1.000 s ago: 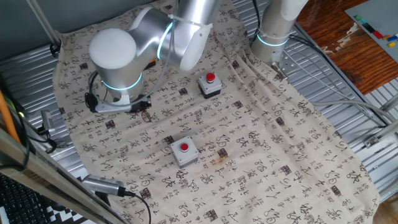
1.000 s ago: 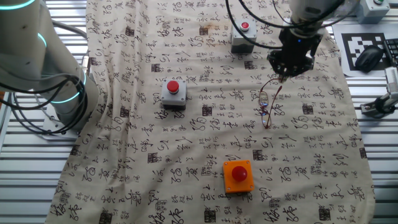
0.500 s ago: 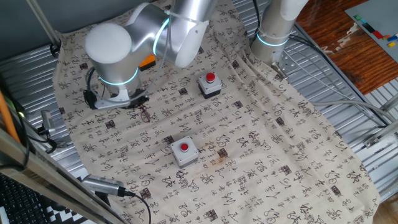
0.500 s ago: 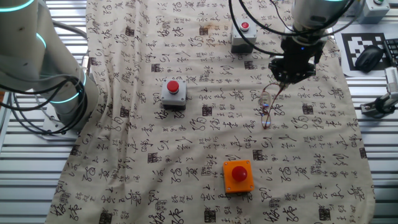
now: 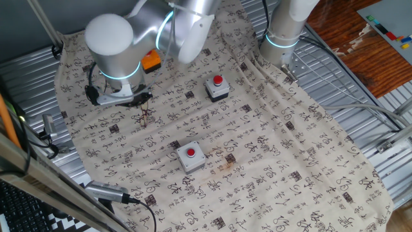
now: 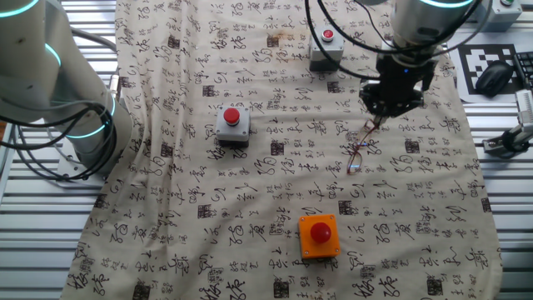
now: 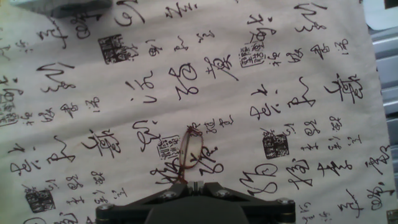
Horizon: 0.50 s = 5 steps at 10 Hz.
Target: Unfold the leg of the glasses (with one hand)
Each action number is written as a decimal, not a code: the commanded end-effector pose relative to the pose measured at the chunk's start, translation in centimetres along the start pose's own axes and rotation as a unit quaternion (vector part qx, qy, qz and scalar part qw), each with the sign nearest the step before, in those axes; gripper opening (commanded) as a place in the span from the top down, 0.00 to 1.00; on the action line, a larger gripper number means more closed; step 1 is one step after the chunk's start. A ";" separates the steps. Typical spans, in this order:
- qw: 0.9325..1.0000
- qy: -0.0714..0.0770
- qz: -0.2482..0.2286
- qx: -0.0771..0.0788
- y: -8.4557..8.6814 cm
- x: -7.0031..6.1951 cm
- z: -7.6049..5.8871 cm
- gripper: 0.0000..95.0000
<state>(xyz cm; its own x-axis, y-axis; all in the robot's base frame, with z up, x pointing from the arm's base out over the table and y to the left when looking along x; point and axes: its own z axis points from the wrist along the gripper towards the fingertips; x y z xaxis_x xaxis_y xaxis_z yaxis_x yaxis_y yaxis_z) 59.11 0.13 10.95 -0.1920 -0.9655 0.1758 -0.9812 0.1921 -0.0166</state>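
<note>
Glasses point(image 6: 361, 150) are seen dangling just under the gripper point(image 6: 381, 119), w/ the lower end at or near the printed cloth point(image 6: 250, 208), apparently so the frame's own weight can swing a leg open. In the hand view, a wire rim point(image 7: 193, 149) hangs right below the fingertips, pinched at one thin end. The grip looks clenched on the glasses. Three button boxes sit well apart from them, the orange one point(image 6: 319, 235) nearest.
</note>
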 end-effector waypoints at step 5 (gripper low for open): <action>1.000 0.004 0.006 -0.025 0.3 1.2 -0.2 1.00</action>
<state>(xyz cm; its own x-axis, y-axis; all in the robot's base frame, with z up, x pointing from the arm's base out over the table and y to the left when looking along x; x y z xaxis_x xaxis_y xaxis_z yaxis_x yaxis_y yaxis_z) 58.68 -1.05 11.32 -0.2047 -0.9613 0.1842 -0.9762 0.2142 0.0333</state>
